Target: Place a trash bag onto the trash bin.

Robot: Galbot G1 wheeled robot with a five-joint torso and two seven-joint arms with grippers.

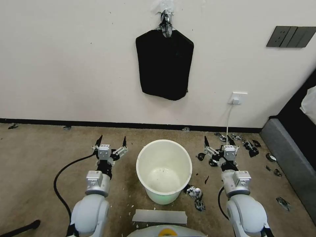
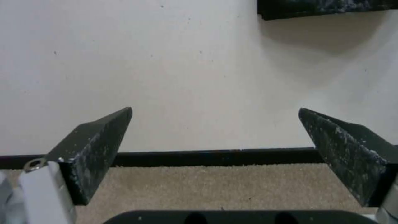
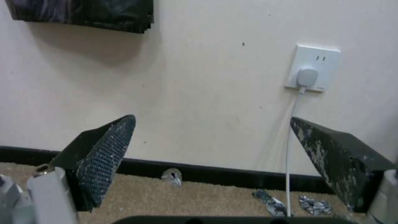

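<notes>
Bin uncovered on the carpet, both grippers flanking it with jaws spread wide and holding nothing.

The trash bin (image 1: 164, 171) is standing upright between the left gripper (image 1: 111, 141) and right gripper (image 1: 217, 141). The right wrist view is adding a wall socket (image 3: 313, 68) and foil-like scraps (image 3: 314, 205); a black bundle (image 1: 164, 64) is hanging on the wall.

one white trash bin (image 1: 164, 171), one hanging black bundle (image 1: 164, 64), two grippers, jaws spread
</notes>
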